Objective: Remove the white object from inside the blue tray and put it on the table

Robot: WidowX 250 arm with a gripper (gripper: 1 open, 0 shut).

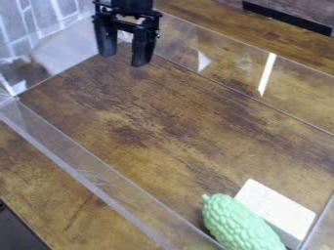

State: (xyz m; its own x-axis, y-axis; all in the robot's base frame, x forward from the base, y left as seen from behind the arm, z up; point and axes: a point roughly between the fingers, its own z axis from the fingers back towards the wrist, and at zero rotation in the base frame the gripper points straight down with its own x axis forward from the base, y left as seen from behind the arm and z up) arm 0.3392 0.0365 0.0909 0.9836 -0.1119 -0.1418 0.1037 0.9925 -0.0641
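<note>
- The tool (123, 52) hangs at the upper left of the view, pointing straight down, with its two black fingers (104, 43) spread fully apart and nothing between them.
- The fingertips sit close above the bench (156, 117), a dark brown wood-grain surface with worn, lighter streaks.
- Clear acrylic walls (78, 166) border the bench; one runs diagonally across the lower left, another along the far right side.
- The white object (276, 209), a flat rectangular piece, lies on the bench at the lower right, well apart from the tool.
- A green, bumpy, gourd-like item (236, 226) lies just beside the white object, at its lower left edge; whether they touch cannot be determined.
- No blue tray is visible.
</note>
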